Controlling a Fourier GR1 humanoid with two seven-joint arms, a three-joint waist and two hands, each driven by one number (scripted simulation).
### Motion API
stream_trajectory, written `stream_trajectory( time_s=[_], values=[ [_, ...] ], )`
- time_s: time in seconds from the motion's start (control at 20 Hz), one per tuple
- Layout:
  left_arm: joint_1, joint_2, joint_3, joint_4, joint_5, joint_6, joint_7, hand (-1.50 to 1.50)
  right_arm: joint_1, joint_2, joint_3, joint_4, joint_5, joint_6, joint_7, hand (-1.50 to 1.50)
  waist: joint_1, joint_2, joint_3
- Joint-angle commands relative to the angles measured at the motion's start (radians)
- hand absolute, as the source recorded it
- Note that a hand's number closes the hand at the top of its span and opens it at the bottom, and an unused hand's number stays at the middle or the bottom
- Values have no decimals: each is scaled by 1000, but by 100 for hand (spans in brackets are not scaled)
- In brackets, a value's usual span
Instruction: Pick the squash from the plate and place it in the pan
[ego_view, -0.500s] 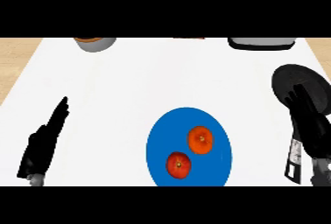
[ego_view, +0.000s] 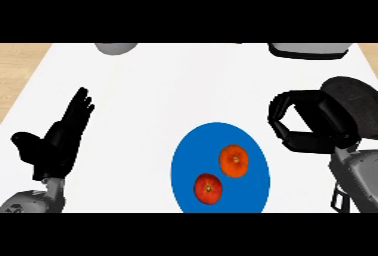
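From the head view, a white surface ran from the wooden floor at the left edge across the whole frame. A blue plate lay on it toward the lower middle. Two round fruits sat on the plate: an orange squash near the plate's centre-right, and a redder one below and to its left, the two close together but apart.

The left hand showed at the view's left, well apart from the plate, its fingers straight and pointing up the surface, the thumb spread out to the side; it was released and held nothing.

The right hand was at the view's right, just beside the plate's upper right rim, with its fingers curled downward into a clench around nothing that could be seen. It touched neither fruit. Behind it, partly hidden by the hand, lay the dark round pan at the right edge.

Along the top edge stood a grey bowl at the left and a grey container at the right, both cut off by the frame.
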Motion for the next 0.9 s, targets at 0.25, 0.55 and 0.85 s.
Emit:
stream_trajectory(
  time_s=[0.25, 0.55, 0.85],
  values=[
    [-61, -14, 91, 58, 91, -51, 5, 0, -79, -173, -29, 268, 316, 205, -436, -150, -30, 1, 1],
    [-83, -7, 115, 54, 94, -59, 46, 0, -228, -187, 7, 278, 448, 242, -507, -150, -36, -6, 0],
    [-73, -50, 77, 63, 62, -50, 35, 0, -318, -144, 146, 205, 654, 185, -401, -150, -37, -7, -1]
  ],
)
